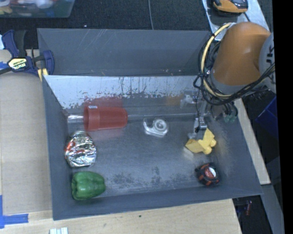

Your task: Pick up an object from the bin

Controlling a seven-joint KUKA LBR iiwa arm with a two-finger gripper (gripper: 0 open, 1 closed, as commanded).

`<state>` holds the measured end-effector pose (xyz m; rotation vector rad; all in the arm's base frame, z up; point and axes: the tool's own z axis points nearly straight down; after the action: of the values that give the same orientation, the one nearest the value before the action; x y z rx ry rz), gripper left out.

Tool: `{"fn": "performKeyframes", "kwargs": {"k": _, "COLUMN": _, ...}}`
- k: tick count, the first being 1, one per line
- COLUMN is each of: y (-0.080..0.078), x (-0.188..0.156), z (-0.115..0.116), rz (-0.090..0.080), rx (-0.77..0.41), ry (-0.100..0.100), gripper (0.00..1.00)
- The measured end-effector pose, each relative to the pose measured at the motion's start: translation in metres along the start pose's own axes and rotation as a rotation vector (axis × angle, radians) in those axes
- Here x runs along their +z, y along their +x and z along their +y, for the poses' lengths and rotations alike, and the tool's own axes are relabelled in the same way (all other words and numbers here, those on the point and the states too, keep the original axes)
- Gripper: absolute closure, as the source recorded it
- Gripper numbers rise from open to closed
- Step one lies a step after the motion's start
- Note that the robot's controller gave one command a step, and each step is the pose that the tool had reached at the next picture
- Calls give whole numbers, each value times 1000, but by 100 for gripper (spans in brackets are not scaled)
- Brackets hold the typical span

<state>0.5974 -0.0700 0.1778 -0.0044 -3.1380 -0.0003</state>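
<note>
INSPECTOR: List the contents, left to right, referenced to the clear ring (156,127) at mid-floor of the bin (55,158).

OPERATOR: Well left of the clear ring and lower is a crumpled foil ball (80,150), and below that a green pepper (88,185). Left of the ring and slightly higher, a red cup (105,117) lies on its side. Right of the ring and a little lower is a yellow toy (199,145), with the gripper (201,131) directly above it. Right of the ring and lower again is a black and red object (207,175).

INSPECTOR: Gripper state?

OPERATOR: I cannot tell whether it is parted or closed, nor whether it touches the yellow toy.

INSPECTOR: Risks from here?

OPERATOR: In my judgement, three. The toy's uneven outline offers no flat opposed faces, so a closure could squeeze it sideways and out. It lies near the bin's right wall, so a skidding piece could wedge against the slope. The black and red object is near enough that a displaced toy might knock it.

INSPECTOR: Condition of the item?

OPERATOR: Bright yellow and lumpy, with several rounded lobes. It lies low on the floor, apart from its neighbours. It is probably light, hard plastic, but its exact kind is not determinable.
</note>
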Motion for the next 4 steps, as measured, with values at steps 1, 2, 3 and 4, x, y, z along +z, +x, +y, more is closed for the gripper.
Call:
{"fn": "performKeyframes", "kwargs": {"k": 1, "y": -2, "x": -4, "z": 0, "rz": -8, "rx": -2, "ry": 1, "gripper": 0}}
{"fn": "performKeyframes", "kwargs": {"k": 2, "y": -23, "x": 77, "z": -65, "rz": -15, "rx": -16, "ry": 1, "gripper": 0}}
{"fn": "performKeyframes", "kwargs": {"k": 3, "y": -21, "x": 69, "z": -59, "rz": -20, "rx": -18, "ry": 2, "gripper": 0}}
{"fn": "performKeyframes", "kwargs": {"k": 4, "y": -4, "x": 74, "z": -82, "rz": -26, "rx": -298, "ry": 7, "gripper": 0}}
